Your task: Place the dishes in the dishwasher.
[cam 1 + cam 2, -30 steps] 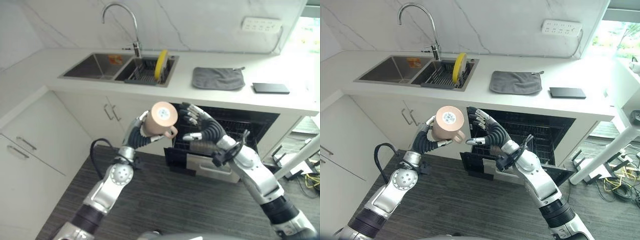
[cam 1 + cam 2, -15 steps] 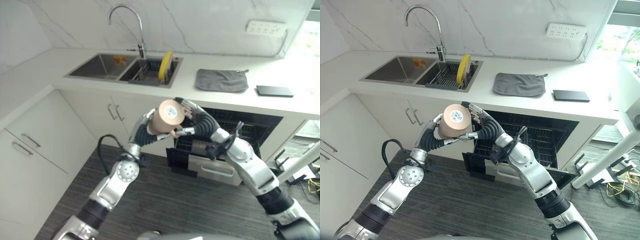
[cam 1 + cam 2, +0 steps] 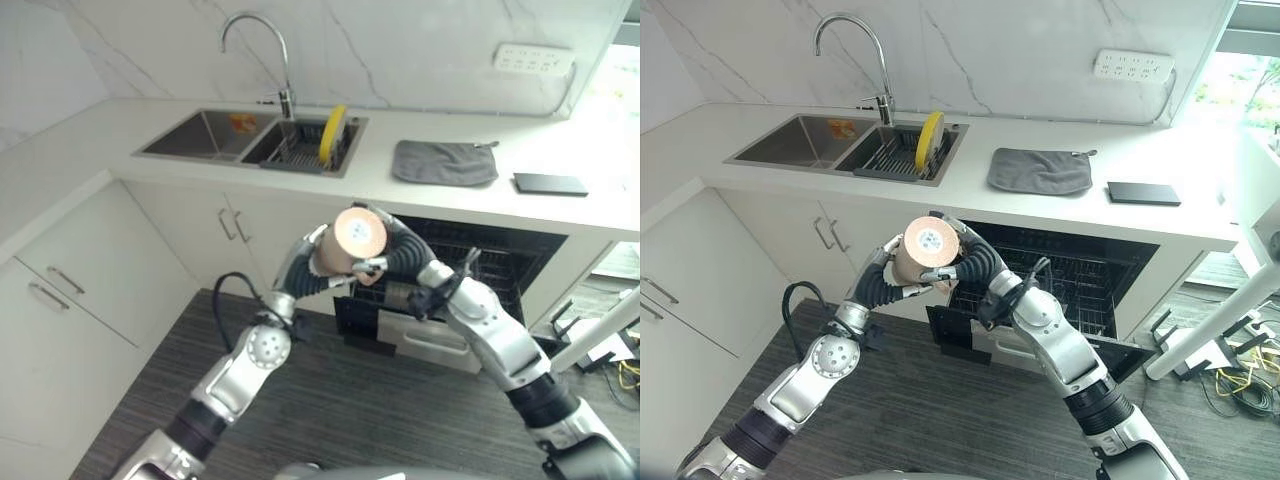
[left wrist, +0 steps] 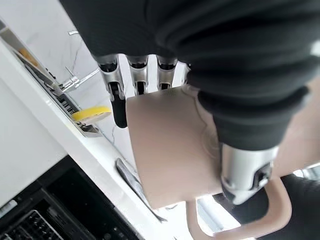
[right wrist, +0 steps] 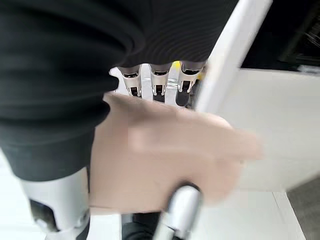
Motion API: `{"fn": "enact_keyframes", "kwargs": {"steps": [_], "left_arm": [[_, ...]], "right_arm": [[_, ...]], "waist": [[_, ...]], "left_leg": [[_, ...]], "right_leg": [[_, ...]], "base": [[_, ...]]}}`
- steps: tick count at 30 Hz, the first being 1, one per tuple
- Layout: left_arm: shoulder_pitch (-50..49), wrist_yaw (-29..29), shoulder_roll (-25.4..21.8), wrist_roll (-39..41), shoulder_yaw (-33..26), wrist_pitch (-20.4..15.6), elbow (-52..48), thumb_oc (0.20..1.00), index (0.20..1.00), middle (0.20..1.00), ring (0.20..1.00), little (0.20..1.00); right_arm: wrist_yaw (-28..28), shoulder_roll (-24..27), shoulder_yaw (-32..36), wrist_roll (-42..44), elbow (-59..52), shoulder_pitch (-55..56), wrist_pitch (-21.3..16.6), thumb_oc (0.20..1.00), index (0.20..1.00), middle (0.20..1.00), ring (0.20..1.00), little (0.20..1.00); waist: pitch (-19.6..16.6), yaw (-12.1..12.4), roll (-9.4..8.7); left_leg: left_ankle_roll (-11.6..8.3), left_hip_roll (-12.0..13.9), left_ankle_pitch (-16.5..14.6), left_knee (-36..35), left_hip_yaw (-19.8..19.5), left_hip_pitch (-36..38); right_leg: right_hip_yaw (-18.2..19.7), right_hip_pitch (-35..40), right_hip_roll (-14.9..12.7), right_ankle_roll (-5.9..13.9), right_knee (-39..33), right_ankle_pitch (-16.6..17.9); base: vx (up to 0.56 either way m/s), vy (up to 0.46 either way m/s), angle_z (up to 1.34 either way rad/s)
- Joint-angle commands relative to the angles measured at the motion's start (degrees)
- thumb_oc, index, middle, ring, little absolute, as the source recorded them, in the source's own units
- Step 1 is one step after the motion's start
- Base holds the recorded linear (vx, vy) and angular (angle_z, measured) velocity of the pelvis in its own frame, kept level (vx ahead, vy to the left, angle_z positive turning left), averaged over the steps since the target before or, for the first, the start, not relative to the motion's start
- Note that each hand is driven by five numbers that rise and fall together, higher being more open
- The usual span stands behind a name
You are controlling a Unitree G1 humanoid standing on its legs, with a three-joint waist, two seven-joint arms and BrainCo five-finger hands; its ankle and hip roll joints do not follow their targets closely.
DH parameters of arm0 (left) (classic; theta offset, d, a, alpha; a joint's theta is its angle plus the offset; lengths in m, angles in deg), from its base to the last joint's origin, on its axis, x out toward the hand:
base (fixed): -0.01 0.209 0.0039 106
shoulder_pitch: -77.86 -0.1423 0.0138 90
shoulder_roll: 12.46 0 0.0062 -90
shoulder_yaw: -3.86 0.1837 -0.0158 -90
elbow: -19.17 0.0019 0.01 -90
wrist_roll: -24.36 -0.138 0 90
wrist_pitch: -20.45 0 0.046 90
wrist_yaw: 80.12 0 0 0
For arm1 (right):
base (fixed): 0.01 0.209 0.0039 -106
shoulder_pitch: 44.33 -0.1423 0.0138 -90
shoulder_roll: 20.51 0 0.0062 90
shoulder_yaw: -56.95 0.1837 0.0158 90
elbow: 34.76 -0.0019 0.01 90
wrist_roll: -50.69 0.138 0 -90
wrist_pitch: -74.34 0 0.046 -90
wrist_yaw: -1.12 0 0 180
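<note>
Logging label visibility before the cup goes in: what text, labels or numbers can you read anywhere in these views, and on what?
No text can be read.
Round sticker on the base of the tan cup, held between the left hand and the right hand: print too small to read.
Orange label in the sink: blurred.
Wall socket strip: no legible marking.

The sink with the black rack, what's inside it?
A yellow plate stands on edge in the black rack in the sink. The rack's far corner behind the plate is hidden.
</note>
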Motion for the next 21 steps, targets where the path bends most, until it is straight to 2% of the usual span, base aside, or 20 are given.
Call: {"fn": "enact_keyframes", "kwargs": {"steps": [1,9,21], "left_arm": [[7.35,2.2,-0.5,3.79,1.32,-2.15,0.08,0.2,0.2,0.2,0.2,0.2],[8.16,1.44,3.24,14.47,3.64,-1.71,1.44,0.2,0.2,0.2,0.2,0.2],[8.6,1.94,4.92,13.37,5.57,0.42,1.51,0.2,0.2,0.2,0.2,0.2]], "right_arm": [[1.94,-2.77,0.45,4.72,0.04,-4.45,-1.29,1.0,1.0,1.0,1.0,1.0],[4.35,-4.92,-0.23,3.58,1.22,-5.1,-0.83,1.0,1.0,1.0,1.0,1.0],[6.39,-5.4,-0.76,0.61,1.03,-4.87,-1.73,1.0,1.0,1.0,1.0,1.0]], "waist": [[-1.92,0.76,-1.82],[-1.98,0.35,-1.74],[-2.28,-0.01,-1.79]], "left_leg": [[0.23,0.37,-7.23,7.32,-1.0,1.59],[0.45,-0.03,-7.56,7.72,-1.03,1.9],[0.84,-0.69,-8.14,8.16,-1.55,2.45]], "right_leg": [[3.54,-2.18,-0.77,-2.56,3.61,-0.74],[3.64,-1.72,-0.76,-2.79,3.48,-0.67],[4.45,-1.09,-0.66,-2.91,3.23,-0.74]], "base": [[0.0,0.0,0.0],[0.01,0.007,0.04],[0.01,-0.001,0.02]]}}
